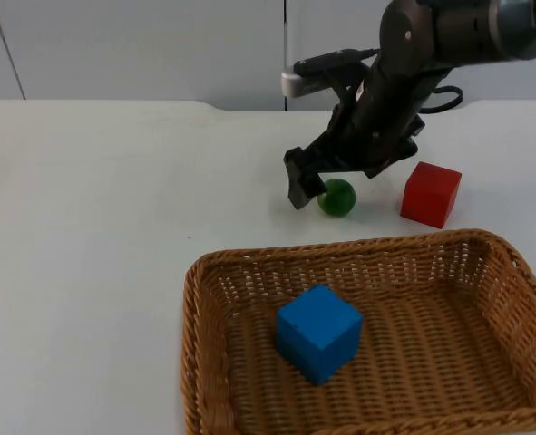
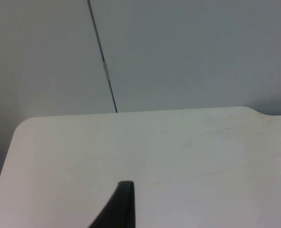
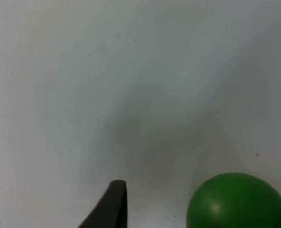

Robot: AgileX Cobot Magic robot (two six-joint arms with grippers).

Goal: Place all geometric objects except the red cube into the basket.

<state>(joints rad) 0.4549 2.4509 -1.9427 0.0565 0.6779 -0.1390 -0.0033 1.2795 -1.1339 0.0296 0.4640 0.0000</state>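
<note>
Right gripper [image 1: 315,188] is down low at the green ball [image 1: 337,198], one black fingertip [image 1: 299,188] planted just left of it; the other finger is hidden behind the arm, so whether the jaws are spread or closed can't be told. In the right wrist view the green ball [image 3: 237,201] sits on the white table [image 3: 107,85] beside the fingertip [image 3: 112,204], apart from it. The red cube [image 1: 430,193] rests just right of the ball, near the wicker basket [image 1: 215,272] and outside it. The blue cube [image 1: 319,333] lies inside the basket. Left gripper's fingertip [image 2: 121,205] hangs above the table [image 2: 178,156] near the grey partition wall [image 2: 188,52], arm waiting
</note>
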